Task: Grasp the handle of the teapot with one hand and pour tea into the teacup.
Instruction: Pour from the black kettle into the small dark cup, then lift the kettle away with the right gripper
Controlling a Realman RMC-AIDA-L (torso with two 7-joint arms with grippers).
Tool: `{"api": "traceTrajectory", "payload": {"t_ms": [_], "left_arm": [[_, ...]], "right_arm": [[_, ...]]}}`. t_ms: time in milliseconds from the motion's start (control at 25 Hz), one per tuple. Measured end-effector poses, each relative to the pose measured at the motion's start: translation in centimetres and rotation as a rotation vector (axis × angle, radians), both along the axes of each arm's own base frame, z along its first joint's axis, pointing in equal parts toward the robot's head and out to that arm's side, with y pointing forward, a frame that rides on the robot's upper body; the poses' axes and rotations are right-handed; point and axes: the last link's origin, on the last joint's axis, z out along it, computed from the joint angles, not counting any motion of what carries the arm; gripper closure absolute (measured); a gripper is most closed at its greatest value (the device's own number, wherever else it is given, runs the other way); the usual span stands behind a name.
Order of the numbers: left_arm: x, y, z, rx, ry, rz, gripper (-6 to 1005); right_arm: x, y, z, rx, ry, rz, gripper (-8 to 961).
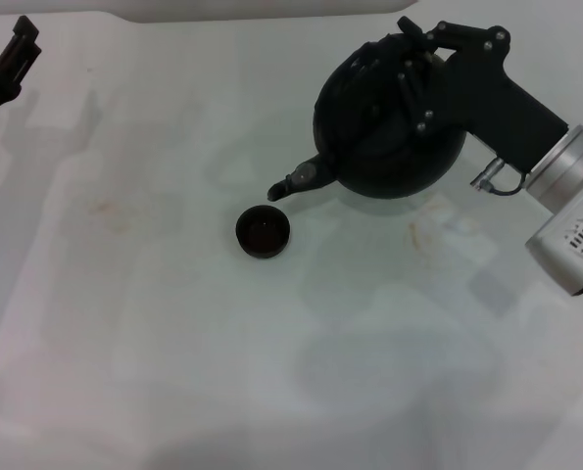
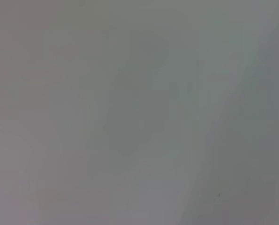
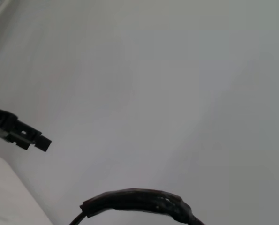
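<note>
Our right gripper had its jaws closed on the handle of the teapot, reaching in from the table's right edge near the far right corner. In the head view the black fingers lay across the top of the pot, hiding most of the handle; the right wrist view showed a dark arched cable close to the lens. We held the teapot tilted, its short spout dipping toward the teacup. The spout tip stood just beside the cup's far rim, slightly toward the right; we could not tell whether tea was running. The cup sat upright on the white table, about midway across. Our left gripper waited at the far left corner, well apart, and its jaws stood wide open.
</note>
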Motion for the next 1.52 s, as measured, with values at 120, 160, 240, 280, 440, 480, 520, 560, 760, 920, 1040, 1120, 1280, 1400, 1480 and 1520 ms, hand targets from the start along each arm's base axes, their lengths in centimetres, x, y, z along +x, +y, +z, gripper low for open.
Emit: {"api": "traceTrajectory", "payload": {"t_ms": [120, 160, 240, 280, 440, 480, 520, 560, 760, 920, 1040, 1120, 1280, 1400, 1480, 1520], "left_arm": [[0.03, 0.03, 0.00, 0.000, 0.000, -0.001, 136], [0.05, 0.04, -0.01, 0.000, 0.000, -0.002, 136], [0.05, 0.04, 0.00, 0.000, 0.000, -0.001, 136], [0.03, 0.04, 0.00, 0.000, 0.000, -0.001, 136], [-0.02, 0.02, 0.02, 0.001, 0.000, 0.001, 136], [-0.02, 0.02, 0.02, 0.001, -0.001, 0.001, 136], [-0.02, 0.01, 0.02, 0.001, -0.001, 0.001, 136], [-0.03, 0.01, 0.03, 0.001, -0.001, 0.002, 136], [-0.03, 0.02, 0.04, 0.002, -0.001, 0.002, 137], [-0.04, 0.02, 0.05, 0.003, -0.001, 0.002, 137], [-0.02, 0.01, 0.02, 0.001, 0.000, 0.001, 137], [-0.02, 0.01, 0.02, 0.001, 0.000, 0.001, 137], [-0.06, 0.03, 0.12, 0.004, 0.000, 0.002, 137], [-0.07, 0.04, 0.14, 0.005, 0.001, 0.002, 137], [-0.08, 0.04, 0.15, 0.005, 0.002, 0.002, 137], [-0.08, 0.04, 0.15, 0.005, 0.003, 0.002, 137]], "right_arm": [[-0.12, -0.03, -0.06, 0.013, -0.018, 0.015, 829], [-0.12, -0.03, -0.07, 0.014, -0.021, 0.016, 830], [-0.10, -0.03, -0.08, 0.015, -0.024, 0.016, 833], [-0.11, -0.04, -0.11, 0.019, -0.031, 0.020, 834], [-0.12, -0.20, -0.34, 0.035, -0.069, 0.042, 839], [-0.17, -0.22, -0.38, 0.037, -0.072, 0.045, 839], [-0.17, -0.22, -0.38, 0.037, -0.072, 0.045, 840], [-0.20, -0.22, -0.40, 0.037, -0.073, 0.046, 840], [-0.36, -0.22, -0.47, 0.052, -0.093, 0.062, 841], [-0.36, -0.16, -0.58, 0.055, -0.107, 0.062, 842], [-0.36, -0.12, -0.55, 0.057, -0.105, 0.059, 843], [-0.36, -0.12, -0.55, 0.057, -0.105, 0.059, 844], [-0.35, -0.10, -0.55, 0.057, -0.105, 0.058, 845], [-0.37, -0.09, -0.55, 0.058, -0.105, 0.058, 845], [-0.39, -0.09, -0.55, 0.058, -0.105, 0.058, 845], [-0.39, -0.09, -0.55, 0.058, -0.105, 0.058, 845]]}}
